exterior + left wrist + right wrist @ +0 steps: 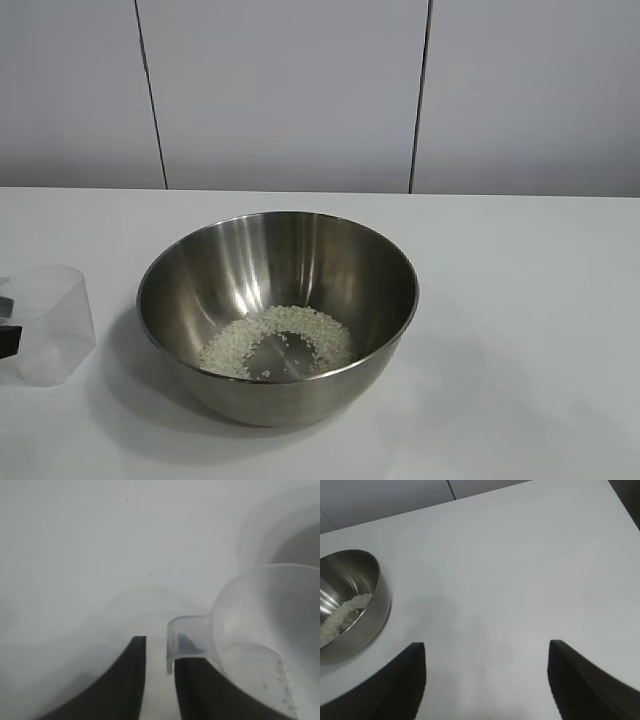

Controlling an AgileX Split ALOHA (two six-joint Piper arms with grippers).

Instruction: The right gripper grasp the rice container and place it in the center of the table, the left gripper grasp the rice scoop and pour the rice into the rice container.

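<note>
I see the white desk (pixel 540 300) filling the lower half of the exterior frame, with the steel bowl (pixel 278 315) just left of centre on it. The rice (pixel 277 341) lies as a pale ring on the bowl's bottom. The clear scoop (pixel 45 322) sits at the left edge of the frame, near the bowl but apart from it, and looks empty. My left pincer (pixel 159 655) shows in its wrist view with a narrow gap between the fingers, one of them under the scoop's tab; I cannot tell whether it grips. My right pincer (pixel 487 652) hangs released, spread wide above bare desk, the bowl well off to its side
</note>
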